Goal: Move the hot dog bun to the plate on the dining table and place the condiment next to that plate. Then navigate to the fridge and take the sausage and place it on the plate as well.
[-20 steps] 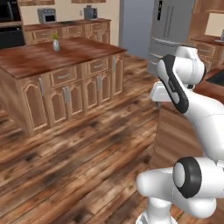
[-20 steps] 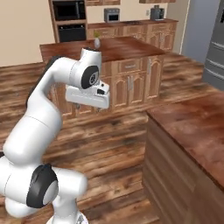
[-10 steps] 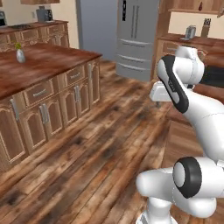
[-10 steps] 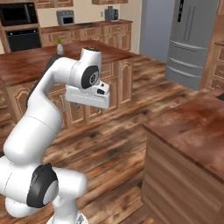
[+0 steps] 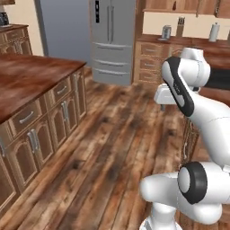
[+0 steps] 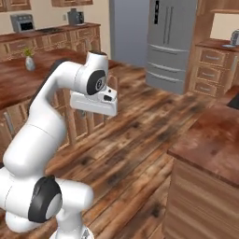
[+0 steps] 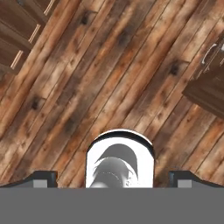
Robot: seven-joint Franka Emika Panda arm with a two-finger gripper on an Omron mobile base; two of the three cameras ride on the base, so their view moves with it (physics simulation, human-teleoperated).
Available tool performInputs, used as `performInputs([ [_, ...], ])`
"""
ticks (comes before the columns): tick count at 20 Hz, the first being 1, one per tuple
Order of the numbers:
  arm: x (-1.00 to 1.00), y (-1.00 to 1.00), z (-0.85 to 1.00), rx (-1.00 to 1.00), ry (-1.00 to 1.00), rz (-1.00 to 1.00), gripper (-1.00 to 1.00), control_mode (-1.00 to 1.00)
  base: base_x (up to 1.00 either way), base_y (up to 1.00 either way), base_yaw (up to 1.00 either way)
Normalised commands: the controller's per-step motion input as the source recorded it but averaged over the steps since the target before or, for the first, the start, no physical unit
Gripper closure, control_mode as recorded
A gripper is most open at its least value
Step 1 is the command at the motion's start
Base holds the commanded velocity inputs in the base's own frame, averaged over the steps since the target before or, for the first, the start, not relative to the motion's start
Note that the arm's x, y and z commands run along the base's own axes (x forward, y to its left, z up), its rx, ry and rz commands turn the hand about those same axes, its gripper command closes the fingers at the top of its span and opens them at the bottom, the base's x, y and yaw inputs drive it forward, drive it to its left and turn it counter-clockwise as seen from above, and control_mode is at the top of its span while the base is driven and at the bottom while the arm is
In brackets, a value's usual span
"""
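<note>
The tall grey fridge point(image 5: 111, 41) stands shut across the wooden floor, with long vertical handles on its doors; in the right base view the fridge point(image 6: 171, 43) is at the upper right. My gripper point(image 7: 113, 177) hangs over bare floor planks, pointing down, its fingertips point(image 7: 43, 177) wide apart with nothing between them. From the base cameras the gripper point(image 5: 163, 104) point(image 6: 91, 111) is held in front of the arm's folded upper joint. A corner of the dining table point(image 6: 212, 140) with its reddish-brown top is close on the right. The hot dog bun, plate, condiment and sausage are out of view.
The cabinet-fronted island point(image 5: 31, 96) runs along the left, with a small vase point(image 6: 30, 63) on it. Wooden counters with drawers point(image 5: 152, 63) flank the fridge, carrying small appliances. An open strip of plank floor point(image 5: 112, 134) leads between the island and the table to the fridge.
The whole picture has swung: the base has turned and driven, bringing the fridge from the far upper right to ahead and closer. The arm keeps its folded pose and the gripper stays open.
</note>
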Motion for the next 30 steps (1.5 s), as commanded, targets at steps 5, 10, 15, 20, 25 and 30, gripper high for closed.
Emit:
performInputs([
  [5,0.0,0.0,0.0,0.0,0.0,0.0,-1.0,1.0,1.0,0.54,-0.35],
  [10,0.0,0.0,0.0,0.0,0.0,0.0,-1.0,1.0,1.0,0.31,-0.3],
  [15,0.0,0.0,0.0,0.0,0.0,0.0,-1.0,1.0,1.0,0.07,-0.24],
  [20,0.0,0.0,0.0,0.0,0.0,0.0,-1.0,1.0,1.0,0.01,-0.21],
  [25,0.0,0.0,0.0,0.0,0.0,0.0,-1.0,1.0,1.0,0.13,-0.15],
  [30,0.0,0.0,0.0,0.0,0.0,0.0,-1.0,1.0,1.0,0.12,-0.14],
])
